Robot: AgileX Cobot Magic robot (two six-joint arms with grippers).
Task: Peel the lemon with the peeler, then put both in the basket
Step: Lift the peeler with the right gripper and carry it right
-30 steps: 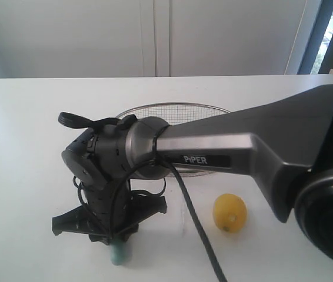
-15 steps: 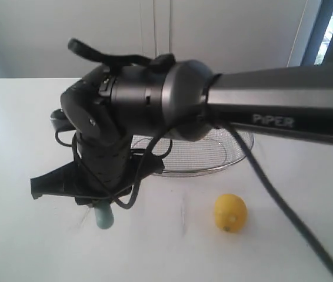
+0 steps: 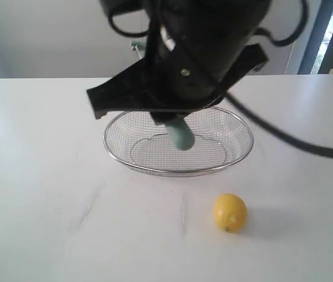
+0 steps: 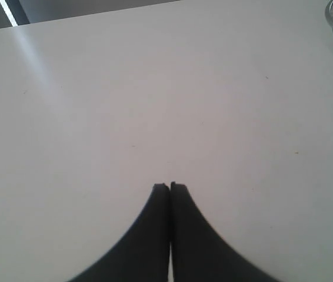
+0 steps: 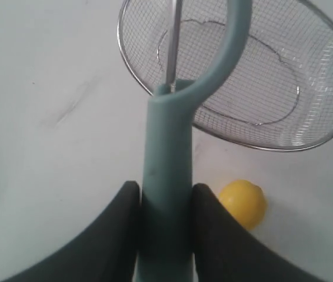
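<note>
The peeler [image 5: 166,194] is slim, w/ a pale green-blue handle, a bent head of the same colour and a thin shiny blade. My R jaws are partway open and squeeze its handle, one jaw on each side, snug on the plastic. Seen from my R wrist, the head and blade stick out past the jaws, w/ the basket [image 3: 178,174] behind them. The blade's far end runs out of that pic, so I can't tell where it stops. In the outside pic the handle's round end pokes out under my big black wrist, upper mid of the frame, in front of the basket's mesh.

The lemon [image 3: 230,212] is small, bright yellow and round-ish, w/ a little nub. It lies by itself on the white bench [image 3: 37,176], a bit right of mid and low in the outside pic. It's near the basket's front rim but not touching it, so it's outside the basket. It's well apart from my R jaws.

The basket is a wide, flat oval of fine silver wire w/ a thick rim. It sits in the mid of the outside pic.

My L jaws are pressed shut, tip to tip, over bare bench, w/ no hold on a thing. A bit of the basket's rim shows in one corner of that view, well apart from them.
</note>
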